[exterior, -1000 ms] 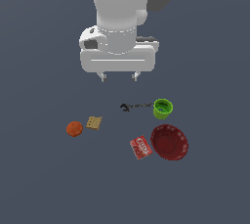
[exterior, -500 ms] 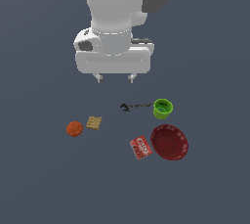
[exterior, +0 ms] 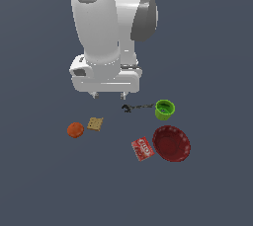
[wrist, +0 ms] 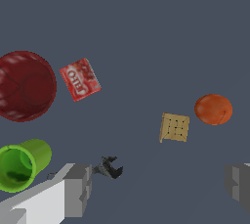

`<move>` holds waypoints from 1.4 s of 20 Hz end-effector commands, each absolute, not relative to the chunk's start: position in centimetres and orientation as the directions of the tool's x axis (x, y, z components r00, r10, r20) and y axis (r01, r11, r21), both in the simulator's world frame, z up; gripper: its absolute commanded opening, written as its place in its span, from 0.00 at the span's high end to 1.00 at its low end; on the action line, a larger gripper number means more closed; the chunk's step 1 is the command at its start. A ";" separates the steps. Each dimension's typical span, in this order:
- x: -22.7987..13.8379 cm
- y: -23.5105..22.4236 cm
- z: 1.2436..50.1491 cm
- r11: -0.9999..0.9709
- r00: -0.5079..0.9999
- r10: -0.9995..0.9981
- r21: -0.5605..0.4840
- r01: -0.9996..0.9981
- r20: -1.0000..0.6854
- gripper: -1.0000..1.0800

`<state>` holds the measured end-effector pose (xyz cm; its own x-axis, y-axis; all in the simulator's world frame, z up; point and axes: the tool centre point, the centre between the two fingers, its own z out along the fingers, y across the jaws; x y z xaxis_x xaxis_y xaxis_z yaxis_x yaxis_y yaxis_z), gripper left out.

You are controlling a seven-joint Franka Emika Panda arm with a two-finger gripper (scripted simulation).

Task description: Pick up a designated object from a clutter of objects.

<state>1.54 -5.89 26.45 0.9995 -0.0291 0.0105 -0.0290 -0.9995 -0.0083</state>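
The designated object, a small flat tan cracker (exterior: 95, 124) (wrist: 174, 127) with a dimple grid, lies on the dark surface beside the orange ball (exterior: 75, 130) (wrist: 213, 109). My gripper (exterior: 108, 94) (wrist: 158, 186) hangs open and empty above the surface, behind the cracker in the exterior view. The rest of the clutter of objects lies toward the exterior view's right: a thin dark wrench (exterior: 136, 107) (wrist: 109, 168), a green cup (exterior: 164, 109) (wrist: 22, 163), a red packet (exterior: 143, 148) (wrist: 80, 78) and a dark red bowl (exterior: 171, 143) (wrist: 25, 85).
The white arm (exterior: 106, 32) rises behind the objects. Everything rests on a plain dark grey surface (exterior: 207, 62).
The arm has shifted toward the exterior view's left, drawing nearer the cracker's side. Nothing on the surface has moved.
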 end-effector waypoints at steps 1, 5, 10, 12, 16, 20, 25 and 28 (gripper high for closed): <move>1.7 -7.1 23.9 -0.999 0.999 -0.045 -0.012 -0.045 0.009 0.04; 1.7 -9.3 19.3 -0.997 0.997 -0.076 -0.016 -0.075 0.007 0.04; 0.9 -12.1 13.7 -0.993 0.993 -0.114 -0.014 -0.114 0.005 0.04; 0.5 -13.0 11.9 -0.992 0.992 -0.127 -0.012 -0.127 0.004 0.04; -0.4 -14.4 9.0 -0.989 0.989 -0.147 -0.007 -0.147 0.002 0.04; -1.1 -15.4 7.1 -0.987 0.987 -0.161 -0.003 -0.161 0.001 0.04; -1.5 -15.9 6.1 -0.986 0.986 -0.168 0.000 -0.168 0.000 0.04; -1.5 -15.9 6.2 -0.986 0.986 -0.168 0.000 -0.168 -0.001 0.04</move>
